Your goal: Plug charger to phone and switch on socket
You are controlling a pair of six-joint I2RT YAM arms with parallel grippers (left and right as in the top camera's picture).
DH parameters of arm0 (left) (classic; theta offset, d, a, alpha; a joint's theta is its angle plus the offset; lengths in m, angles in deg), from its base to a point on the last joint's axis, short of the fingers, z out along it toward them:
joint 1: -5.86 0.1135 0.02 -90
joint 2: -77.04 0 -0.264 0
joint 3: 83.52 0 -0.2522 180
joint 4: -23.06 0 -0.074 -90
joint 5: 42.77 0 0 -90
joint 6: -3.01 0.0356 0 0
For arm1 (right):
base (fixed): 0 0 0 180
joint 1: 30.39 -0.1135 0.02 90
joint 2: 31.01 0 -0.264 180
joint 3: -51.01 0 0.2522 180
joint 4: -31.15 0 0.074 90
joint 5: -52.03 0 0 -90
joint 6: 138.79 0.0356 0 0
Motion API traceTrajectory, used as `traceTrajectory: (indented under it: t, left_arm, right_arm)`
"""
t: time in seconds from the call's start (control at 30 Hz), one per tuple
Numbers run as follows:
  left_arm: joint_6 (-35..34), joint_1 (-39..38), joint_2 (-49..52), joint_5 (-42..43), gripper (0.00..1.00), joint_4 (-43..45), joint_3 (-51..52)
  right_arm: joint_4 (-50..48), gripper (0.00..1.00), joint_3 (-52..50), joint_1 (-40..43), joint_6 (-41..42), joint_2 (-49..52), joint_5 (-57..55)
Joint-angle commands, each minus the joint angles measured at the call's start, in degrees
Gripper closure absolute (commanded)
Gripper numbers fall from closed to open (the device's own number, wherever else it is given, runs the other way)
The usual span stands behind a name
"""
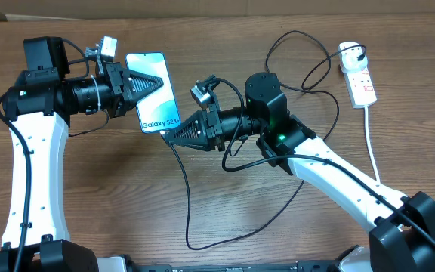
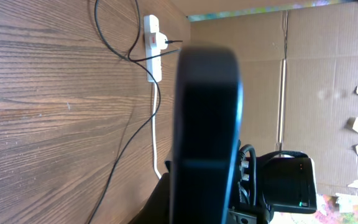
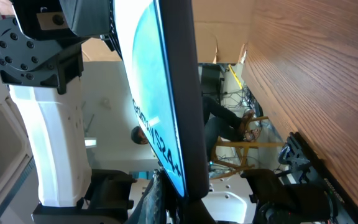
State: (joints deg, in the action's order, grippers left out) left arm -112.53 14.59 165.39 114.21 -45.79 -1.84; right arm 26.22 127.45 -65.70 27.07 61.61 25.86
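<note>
The phone [image 1: 161, 106] is held up off the table, its light blue "Galaxy" screen facing upward, with my left gripper [image 1: 148, 81] shut on its upper half. My right gripper [image 1: 168, 136] is shut on the connector end of the charger, with its tip right at the phone's bottom edge. The connector itself is hidden between the fingers. From there the thin black charger cable [image 1: 186, 196] drops and loops over the table to the white plug adapter [image 1: 350, 53] in the socket [image 1: 362, 83]. In the right wrist view the phone [image 3: 166, 93] rises straight from the jaws. It stands nearly edge-on as a dark strip up the middle of the left wrist view.
The socket's thick white cord [image 1: 370, 143] runs toward the front along the right side. The socket [image 2: 153, 53] also shows in the left wrist view, with black cable [image 2: 114, 37] curling beside it. Cardboard walls [image 2: 303, 93] border the wooden table [image 1: 112, 196] at the back.
</note>
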Motion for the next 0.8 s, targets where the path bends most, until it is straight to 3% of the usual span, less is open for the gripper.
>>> traceTrajectory:
  t: [0.0,0.4,0.57,0.77]
  left_arm:
    - [-2.03,-2.01,-0.83,7.63,0.96,-1.66,-0.35]
    - [-2.38,-2.01,-0.83,7.63,0.96,-1.66,-0.35]
    - [-2.36,-2.01,-0.83,7.63,0.96,-1.66,-0.35]
    - [-2.32,-1.99,-0.83,7.34,0.96,-1.57,-0.35]
  right_arm:
    - [-0.44,0.96,1.09,0.09,0.63,0.28,-11.45]
    - [-0.33,0.96,1.09,-1.66,0.68,0.28,-13.05]
    - [-0.33,0.88,1.09,-1.66,0.68,0.28,-13.03]
    - [-0.33,0.88,1.09,-1.64,0.70,0.28,-13.03]
